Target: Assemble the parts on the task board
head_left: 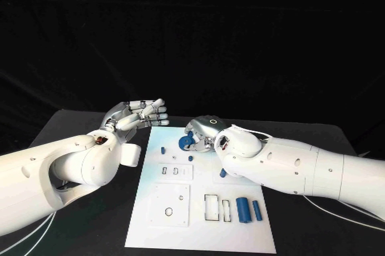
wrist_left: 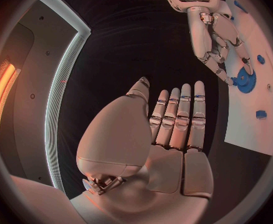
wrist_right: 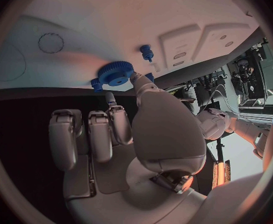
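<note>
The white task board (head_left: pixel 201 234) lies along the middle of the black table. A blue gear (head_left: pixel 185 141) sits at its far end. My right hand (head_left: pixel 205 131) reaches over that end and pinches the gear (wrist_right: pixel 114 72) between thumb and a fingertip; the other fingers are curled below it. The left wrist view shows the same right hand (wrist_left: pixel 214 35) with its fingertips on the gear (wrist_left: pixel 242 78). My left hand (head_left: pixel 136 116) hovers beside the board's far left corner, palm flat, fingers straight (wrist_left: pixel 174 119), holding nothing.
Two blue cylinders (head_left: pixel 243 210) (head_left: pixel 257 210) lie near the board's front right, beside a rectangular recess (head_left: pixel 211 207). Small blue pegs (head_left: pixel 163 150) (head_left: pixel 190 157) stand close to the gear. Two raised plates with slots (head_left: pixel 175 171) (head_left: pixel 170 205) occupy the board's left half.
</note>
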